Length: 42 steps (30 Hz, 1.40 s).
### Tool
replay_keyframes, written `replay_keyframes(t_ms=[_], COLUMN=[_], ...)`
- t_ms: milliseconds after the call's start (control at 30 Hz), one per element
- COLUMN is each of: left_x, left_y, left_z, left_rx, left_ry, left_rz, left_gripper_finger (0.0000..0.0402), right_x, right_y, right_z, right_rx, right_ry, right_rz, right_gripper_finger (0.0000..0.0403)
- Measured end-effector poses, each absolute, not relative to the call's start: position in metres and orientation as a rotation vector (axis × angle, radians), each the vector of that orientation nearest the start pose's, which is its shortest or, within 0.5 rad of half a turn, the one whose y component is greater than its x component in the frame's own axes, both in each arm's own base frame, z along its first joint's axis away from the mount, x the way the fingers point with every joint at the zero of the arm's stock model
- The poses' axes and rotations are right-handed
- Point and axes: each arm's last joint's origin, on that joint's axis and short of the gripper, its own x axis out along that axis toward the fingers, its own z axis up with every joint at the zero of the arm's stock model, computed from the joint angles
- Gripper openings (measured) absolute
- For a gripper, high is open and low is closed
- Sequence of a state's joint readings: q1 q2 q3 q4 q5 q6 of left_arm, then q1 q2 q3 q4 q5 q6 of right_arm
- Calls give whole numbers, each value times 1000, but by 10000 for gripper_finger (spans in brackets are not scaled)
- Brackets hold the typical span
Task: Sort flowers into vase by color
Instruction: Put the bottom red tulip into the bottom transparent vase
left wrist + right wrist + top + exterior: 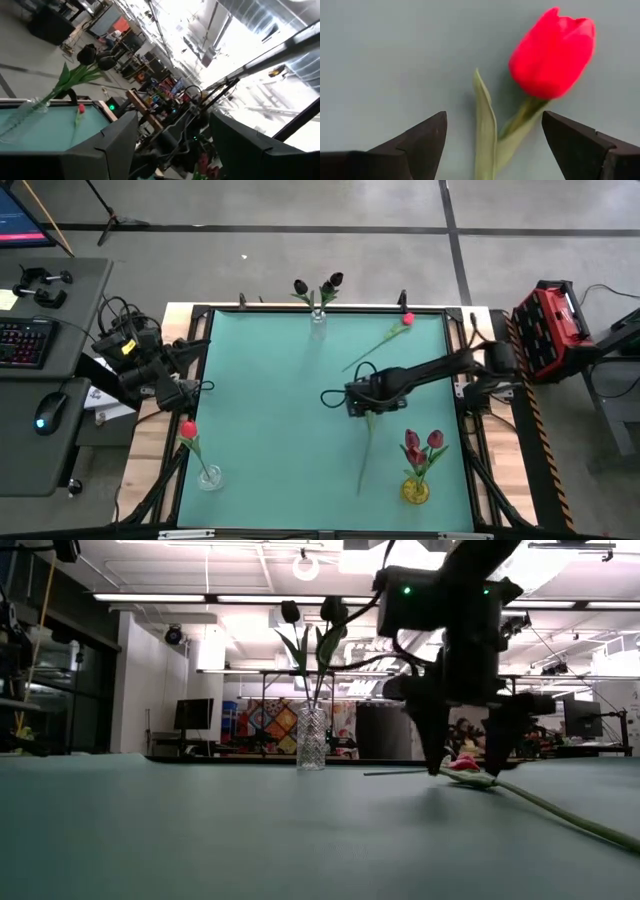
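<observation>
The right gripper (357, 402), fingers apart, hovered at mid-table over one red tulip (551, 52) lying flat on the green table (270, 410), its stem between the fingers. Three vases held flowers: three black tulips (316, 287), three maroon tulips (423, 444), one red tulip (188, 430). One pink-red tulip (405, 320) lay loose; the left gripper (175, 145), fingers apart, waited at the table's left edge.

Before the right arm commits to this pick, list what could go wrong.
1. The right gripper, open, straddles the red tulip lying on the teal mat near its head; closing there might crush the leaf.
2. Held near its head, the long thin green stem may droop and swing toward the yellow vase of maroon tulips.
</observation>
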<state>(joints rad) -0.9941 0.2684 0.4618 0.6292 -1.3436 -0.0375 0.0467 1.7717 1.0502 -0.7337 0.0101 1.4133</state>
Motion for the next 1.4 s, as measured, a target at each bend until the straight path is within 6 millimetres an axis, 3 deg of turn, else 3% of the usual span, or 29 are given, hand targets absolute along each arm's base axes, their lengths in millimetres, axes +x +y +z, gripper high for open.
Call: replay_keyframes(t_ms=[300,400,500,700,900,1000,1133,1300,1400], left_x=[49,51,52,54,54,54,54,53,53], left_y=[-25,-27,-29,-32,-33,-34,-35,-34,-34], left_z=[334,334,334,334,335,337,337,337,338], left_rx=[-883,-884,-882,-873,-865,-852,-847,-849,-848], left_ry=[-358,-360,-357,-353,-373,-391,-399,-401,-403], left_rz=[269,252,250,249,185,115,88,88,92], left_gripper_finger=[234,234,234,234,234,234,234,234,234], right_x=[312,311,311,328,381,408,424,436,452], right_y=[28,35,42,58,63,66,71,86,102], right_z=[131,131,131,146,190,225,276,330,349], right_rx=[1024,991,975,928,923,902,740,538,430], right_ry=[1201,1170,1172,1098,660,316,-24,-222,-261], right_rz=[-1064,-1079,-1069,-975,-685,-515,-316,-142,-54], right_gripper_finger=[311,284,220,24,15,5,5,2,2])
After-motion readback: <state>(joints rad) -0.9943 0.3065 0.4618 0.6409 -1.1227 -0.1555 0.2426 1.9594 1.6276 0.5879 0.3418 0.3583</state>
